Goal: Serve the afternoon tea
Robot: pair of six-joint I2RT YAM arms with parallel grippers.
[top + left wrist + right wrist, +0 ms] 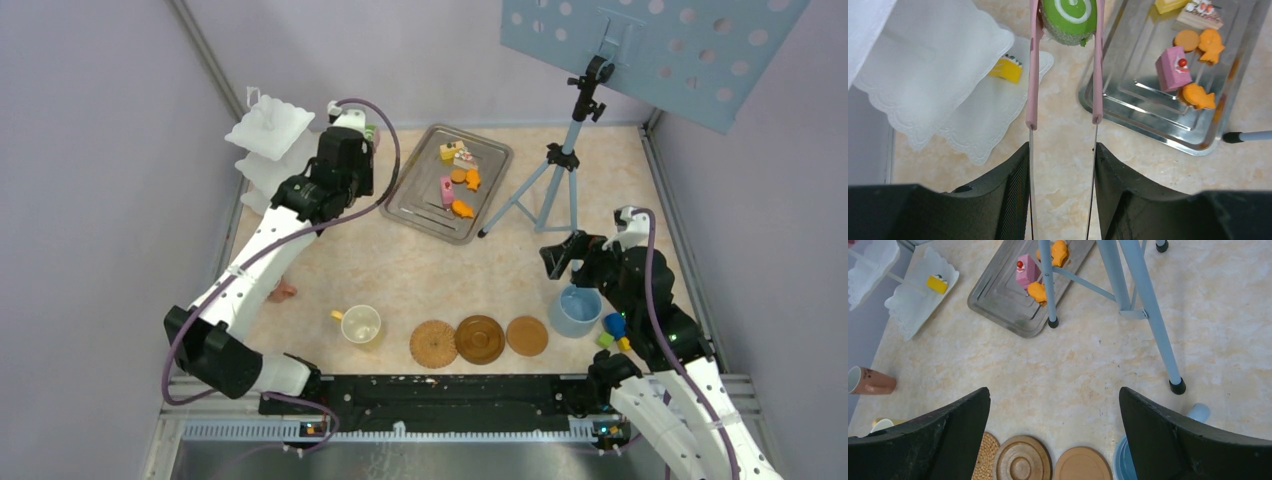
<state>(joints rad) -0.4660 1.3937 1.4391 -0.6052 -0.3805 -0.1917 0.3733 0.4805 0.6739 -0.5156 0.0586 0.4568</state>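
Since the pastries looked too small for the robot's own fingers, the L gripper [1062, 150] was clamped on the pink tongs [1033, 75], jaws about half closed round the two thin handles. The tong tips in turn pinched the green roll [1069, 17]. That roll was held up off the surface btwn the white stand [938, 65] and the metal tray [1148, 127], prob. headed for a tier. A yellow wedge [1005, 69] already lay on the lower tier. The pink slice [1172, 67] & orange biscuits [1198, 95] sat on the tray, not yet served. The R gripper [1054, 392] held nothing, jaws spread wide, hovering near the coasters [1020, 460] & blue cup [575, 310], likely parked out of the way. Only the L wrist view showed the grip on tongs + roll, which the top view hid behind the arm. The R wrist view showed a brown cup [870, 381] lying on its side, mostly covered by the L arm from above. The top view alone showed the whole cream cup [361, 324].
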